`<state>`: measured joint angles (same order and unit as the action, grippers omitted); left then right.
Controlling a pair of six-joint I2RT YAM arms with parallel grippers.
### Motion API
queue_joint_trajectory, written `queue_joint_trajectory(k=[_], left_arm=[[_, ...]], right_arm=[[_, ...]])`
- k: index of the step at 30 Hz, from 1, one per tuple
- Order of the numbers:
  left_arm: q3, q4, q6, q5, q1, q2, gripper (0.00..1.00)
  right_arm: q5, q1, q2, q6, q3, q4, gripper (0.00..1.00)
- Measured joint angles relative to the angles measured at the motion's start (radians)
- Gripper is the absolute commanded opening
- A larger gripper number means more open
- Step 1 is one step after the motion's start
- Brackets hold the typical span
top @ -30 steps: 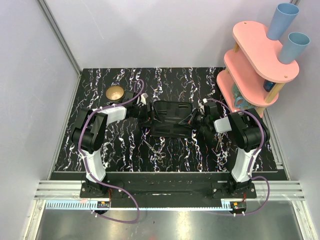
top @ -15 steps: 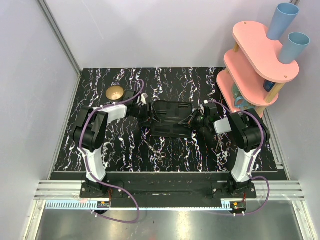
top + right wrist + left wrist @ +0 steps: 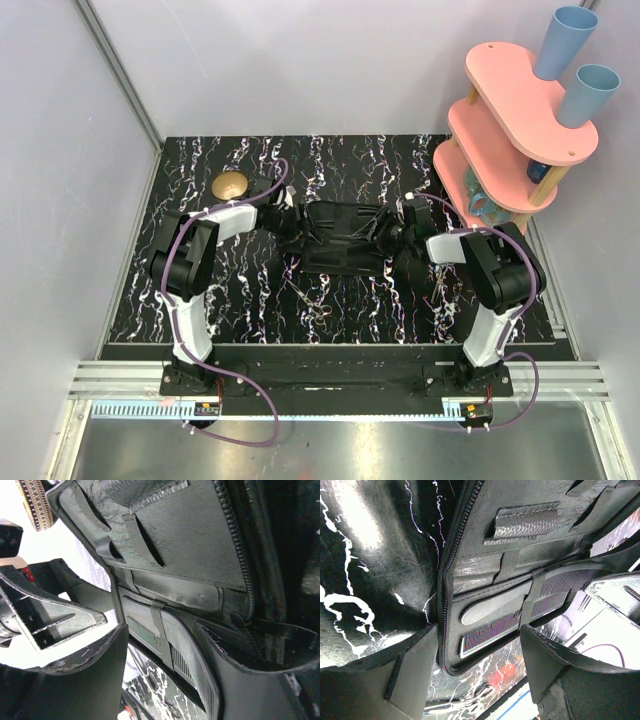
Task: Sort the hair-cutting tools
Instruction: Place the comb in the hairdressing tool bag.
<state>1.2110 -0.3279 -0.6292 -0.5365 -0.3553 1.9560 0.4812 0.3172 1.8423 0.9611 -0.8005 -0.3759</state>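
The top view is lit softly and evenly from above; the pale walls are rendered bright, and only faint shadows are cast on the dark table (image 3: 250,300) beneath the arms. Sharpness is held throughout. In the left wrist view, white glare is spread over the glossy table, and the left gripper (image 3: 480,655) is blurred. In the right wrist view, the background is blown out to white, the right gripper (image 3: 160,650) is left dark and soft, and the black case (image 3: 190,540) is kept in focus.
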Motion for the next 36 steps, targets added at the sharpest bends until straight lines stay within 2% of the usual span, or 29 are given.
queue_joint_trajectory(k=[6, 12, 16, 17, 21, 36], left_arm=[[0.000, 0.002, -0.003, 0.000, 0.000, 0.000, 0.71], [-0.002, 0.005, -0.006, 0.000, 0.000, 0.000, 0.71], [-0.002, 0.006, -0.007, 0.000, 0.000, 0.000, 0.71], [-0.002, 0.006, -0.008, 0.000, 0.000, 0.000, 0.71], [-0.002, 0.006, -0.007, -0.001, 0.000, 0.001, 0.71], [-0.002, 0.015, -0.005, -0.029, 0.007, 0.008, 0.72]], right_arm=[[-0.066, -0.002, -0.056, -0.056, -0.015, 0.137, 0.61], [-0.115, -0.022, -0.095, -0.096, -0.015, 0.242, 0.49], [-0.146, -0.024, -0.100, -0.103, -0.014, 0.276, 0.31], [-0.154, -0.026, -0.100, -0.104, -0.014, 0.285, 0.23], [-0.162, -0.028, -0.097, -0.104, -0.014, 0.298, 0.11], [-0.086, -0.046, -0.034, -0.074, -0.032, 0.225, 0.11]])
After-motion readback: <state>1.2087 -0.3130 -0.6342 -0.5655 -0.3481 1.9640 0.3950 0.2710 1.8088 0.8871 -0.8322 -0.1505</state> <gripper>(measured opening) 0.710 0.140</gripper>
